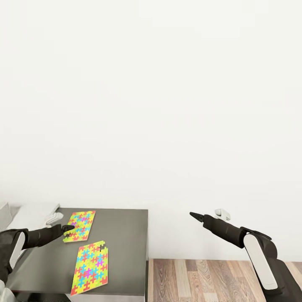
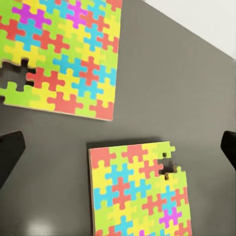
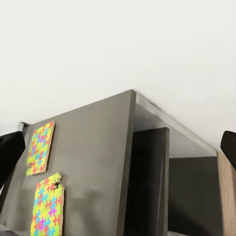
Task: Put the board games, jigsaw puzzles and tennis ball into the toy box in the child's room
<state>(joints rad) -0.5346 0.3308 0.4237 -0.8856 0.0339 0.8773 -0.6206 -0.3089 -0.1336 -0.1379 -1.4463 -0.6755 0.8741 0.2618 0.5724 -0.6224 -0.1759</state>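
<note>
Two jigsaw puzzles lie flat on the table's dark grey wing (image 1: 126, 235). The far puzzle (image 1: 79, 225) (image 2: 64, 54) (image 3: 40, 147) has a gap in one edge. The near puzzle (image 1: 89, 267) (image 2: 137, 191) (image 3: 47, 209) has a notched corner. My left gripper (image 1: 68, 229) (image 2: 118, 147) hovers open over the far puzzle's near left corner, holding nothing. My right gripper (image 1: 195, 215) (image 3: 118, 147) hangs open and empty in the air, to the right of the table and above the floor. The board games and the tennis ball are out of view.
The table's pale grey top (image 1: 29, 214) adjoins the dark wing at the left. A pale shape (image 1: 3, 214) is cut off at the left edge. A white wall stands behind. Wood-plank floor (image 1: 201, 279) lies right of the table.
</note>
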